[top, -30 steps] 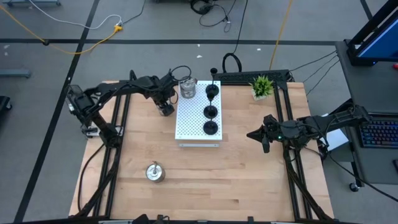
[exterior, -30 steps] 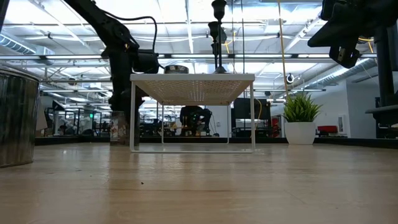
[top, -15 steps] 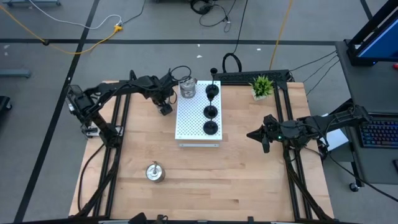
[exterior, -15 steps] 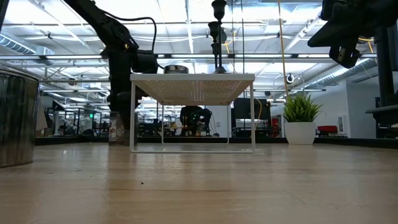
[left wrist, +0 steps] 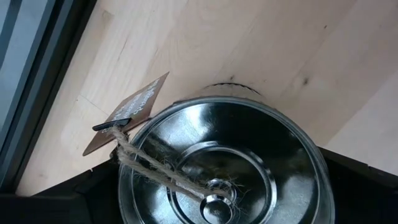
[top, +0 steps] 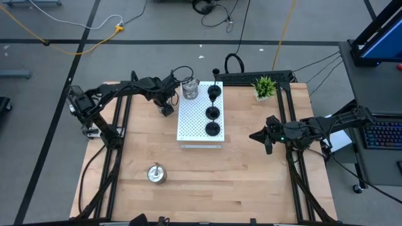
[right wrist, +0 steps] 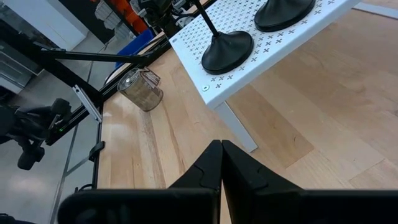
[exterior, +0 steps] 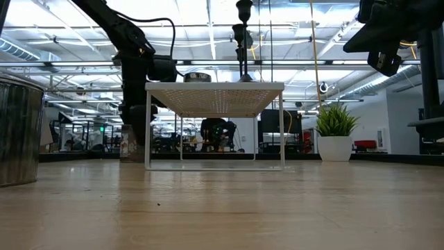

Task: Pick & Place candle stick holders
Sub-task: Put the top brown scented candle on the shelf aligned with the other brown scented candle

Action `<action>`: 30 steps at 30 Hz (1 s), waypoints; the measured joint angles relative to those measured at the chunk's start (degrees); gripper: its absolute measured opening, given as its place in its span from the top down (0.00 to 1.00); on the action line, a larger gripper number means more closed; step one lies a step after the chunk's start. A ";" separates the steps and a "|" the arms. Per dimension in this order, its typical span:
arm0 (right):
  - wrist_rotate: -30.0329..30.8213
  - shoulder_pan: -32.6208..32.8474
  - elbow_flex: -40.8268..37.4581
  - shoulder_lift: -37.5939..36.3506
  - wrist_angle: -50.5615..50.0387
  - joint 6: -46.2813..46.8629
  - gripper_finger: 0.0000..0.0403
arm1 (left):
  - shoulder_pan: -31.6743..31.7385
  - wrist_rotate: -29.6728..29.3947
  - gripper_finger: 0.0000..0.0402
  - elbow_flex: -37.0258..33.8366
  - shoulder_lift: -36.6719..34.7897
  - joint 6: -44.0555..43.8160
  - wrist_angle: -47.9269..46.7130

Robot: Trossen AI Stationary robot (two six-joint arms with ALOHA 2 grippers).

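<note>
Three black candle stick holders (top: 213, 113) stand by their round bases in a row on the white perforated board (top: 195, 125). A silver holder (top: 190, 88) stands on the board's far left corner. A second silver holder (top: 156, 173) stands on the table near the front. My left gripper (top: 166, 108) points down, open, beside the board's left edge. A third silver holder (left wrist: 217, 168), with a tag on twine, sits between its fingers. My right gripper (top: 269, 143) is shut and hangs above the table's right side. My left gripper comes from above, pointing down, with one finger (left wrist: 93, 193) on each side of the silver holder's round rim (left wrist: 134, 143). Whether the fingers touch the rim I cannot tell. The holder stands upright, low by the table (exterior: 127, 146).
A small green potted plant (top: 264, 86) stands at the far right corner. The board stands on thin legs (exterior: 147, 128) above the wood. Bare wood lies in front of the board and to its right. Black frame rails run along both table sides.
My left gripper has tipped a little in place, its fingertips swinging slightly toward the table's far edge, and it stays open. My right arm has kept still.
</note>
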 joint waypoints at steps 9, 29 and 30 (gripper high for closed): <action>-0.02 0.00 0.00 0.00 0.00 0.00 1.00 | 0.00 0.30 0.01 0.00 0.00 1.66 1.62; -0.21 0.02 0.00 -0.01 0.00 -0.06 1.00 | 1.13 3.94 0.06 0.00 -0.01 1.81 2.58; -0.35 0.02 0.00 0.00 0.00 -0.12 1.00 | 1.27 3.96 0.07 0.00 -0.07 1.81 2.58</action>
